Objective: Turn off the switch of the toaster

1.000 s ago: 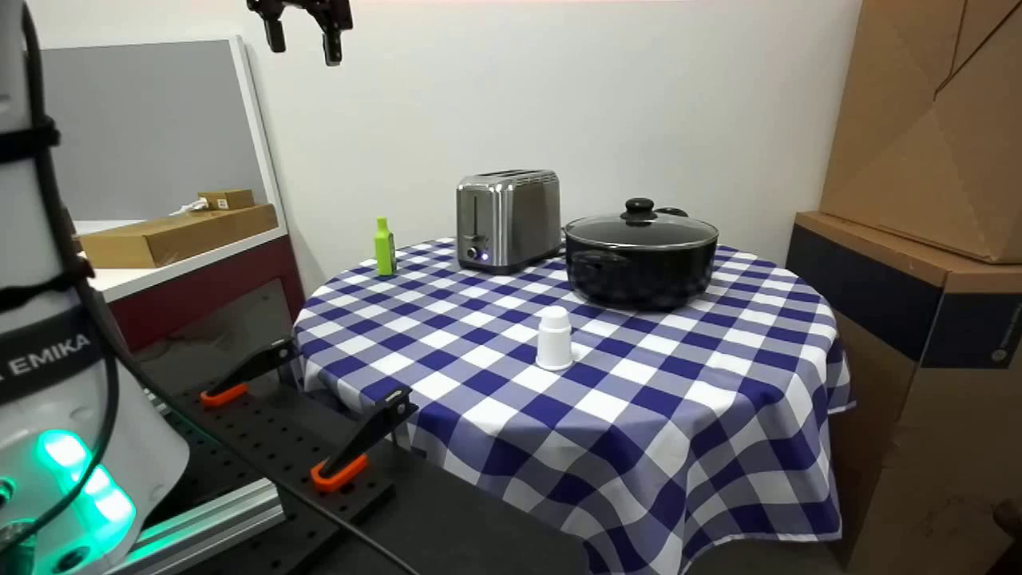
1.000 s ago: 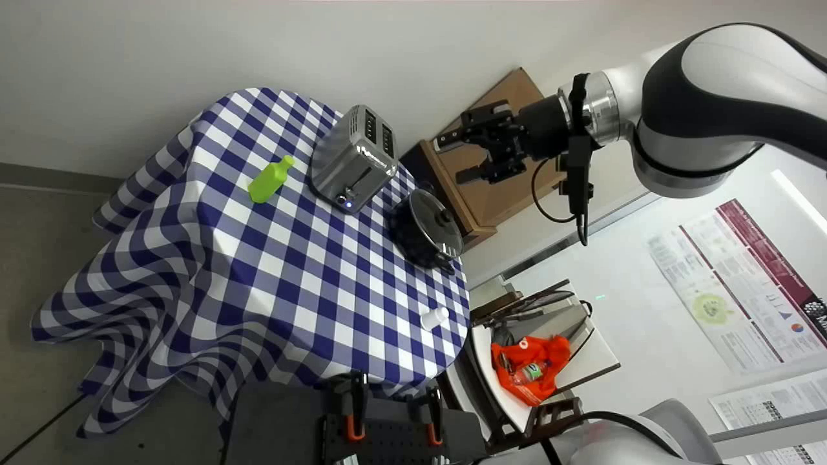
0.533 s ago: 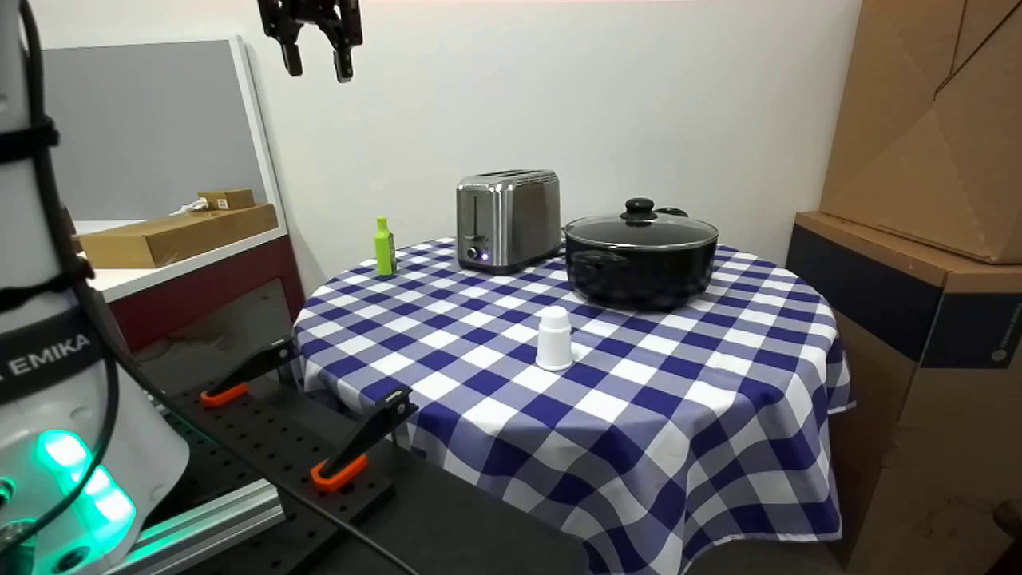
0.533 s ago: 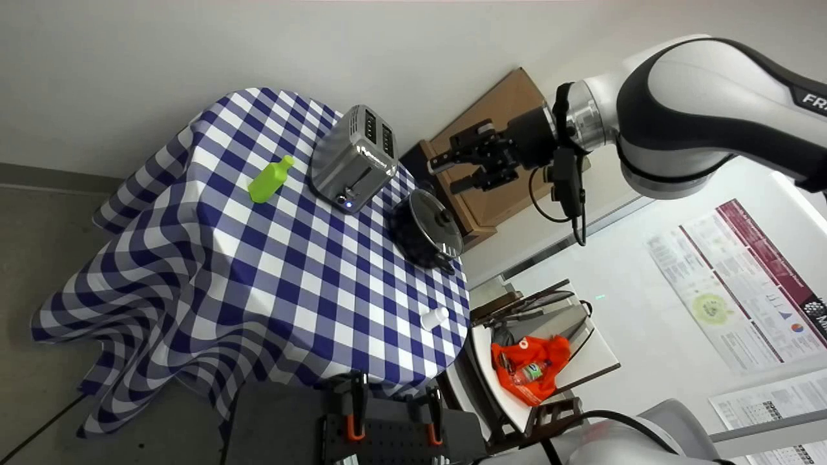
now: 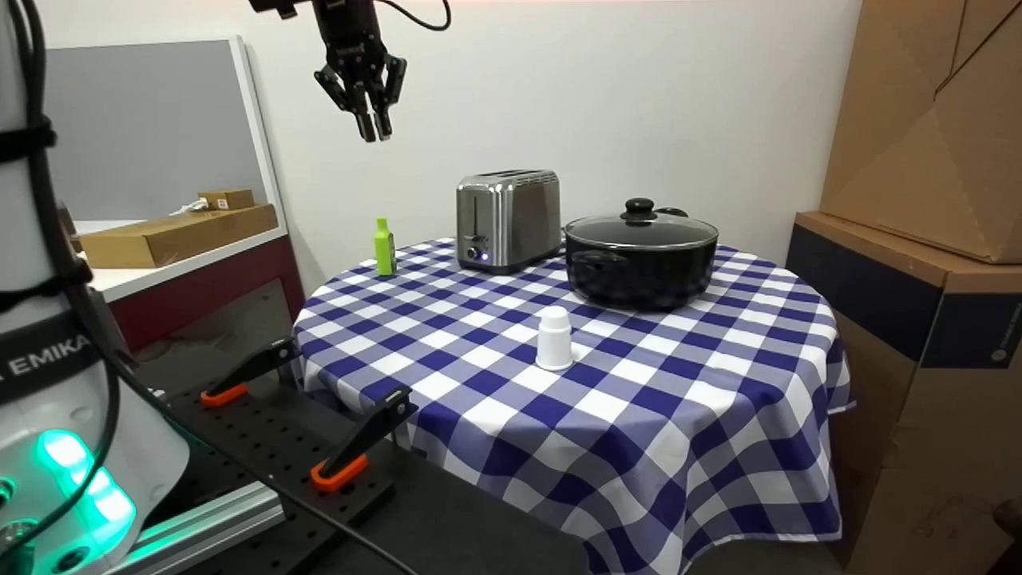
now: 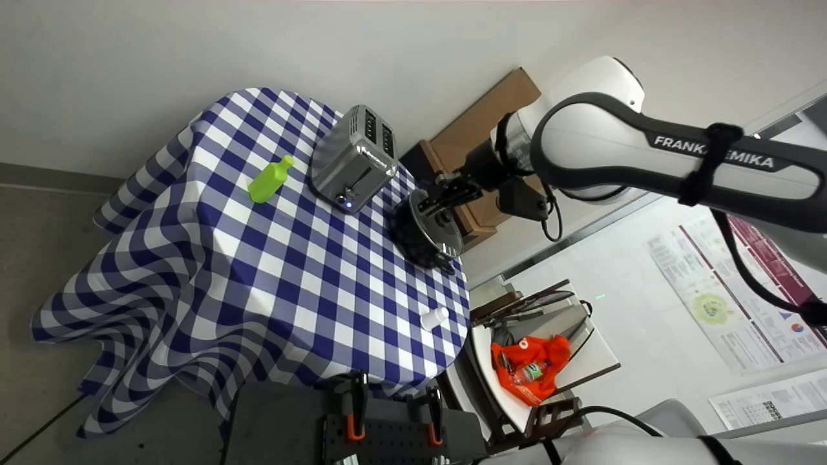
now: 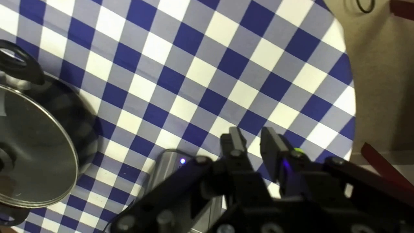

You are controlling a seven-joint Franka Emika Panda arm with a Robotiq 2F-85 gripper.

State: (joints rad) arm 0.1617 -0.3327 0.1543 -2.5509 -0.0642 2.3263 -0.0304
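Observation:
The silver toaster stands upright on the checked tablecloth, in both exterior views. Low on its end panel, a knob sits beside a lit blue light; which control counts as the switch I cannot tell. My gripper hangs in the air, fingers down, higher than the toaster and clear of it. In the wrist view a narrow gap separates the fingertips, with only tablecloth showing through it. There the toaster is largely covered by the gripper's left side, though its blue light still shows.
A black lidded pot stands close beside the toaster. A green bottle is on the toaster's other side, and a white bottle nearer the table's front. Two clamps rise from the black base. Cardboard boxes flank the table.
The arm has come down and further over the table, closer to the toaster. The gripper's fingers have drawn from wide apart to a narrow gap. The toaster and other objects have stayed put.

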